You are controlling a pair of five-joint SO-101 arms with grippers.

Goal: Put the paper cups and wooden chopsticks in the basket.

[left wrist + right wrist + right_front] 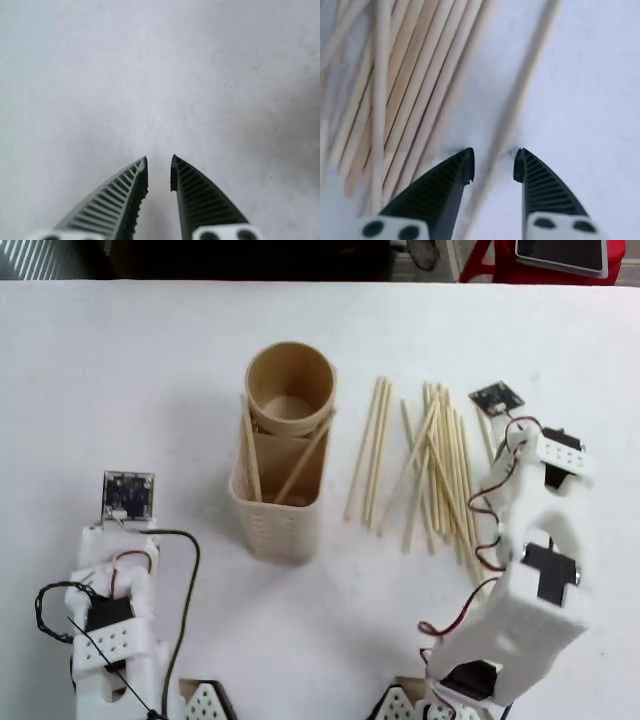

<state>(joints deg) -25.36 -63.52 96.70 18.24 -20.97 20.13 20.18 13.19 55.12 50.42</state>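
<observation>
Paper cup (290,380), 2 chopsticks (302,460) in basket (275,530)

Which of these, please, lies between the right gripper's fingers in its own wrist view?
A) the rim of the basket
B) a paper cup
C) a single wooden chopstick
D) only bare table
C: in the right wrist view the right gripper stands open with a single chopstick running between its fingers, set apart from the pile of chopsticks beside it.
</observation>
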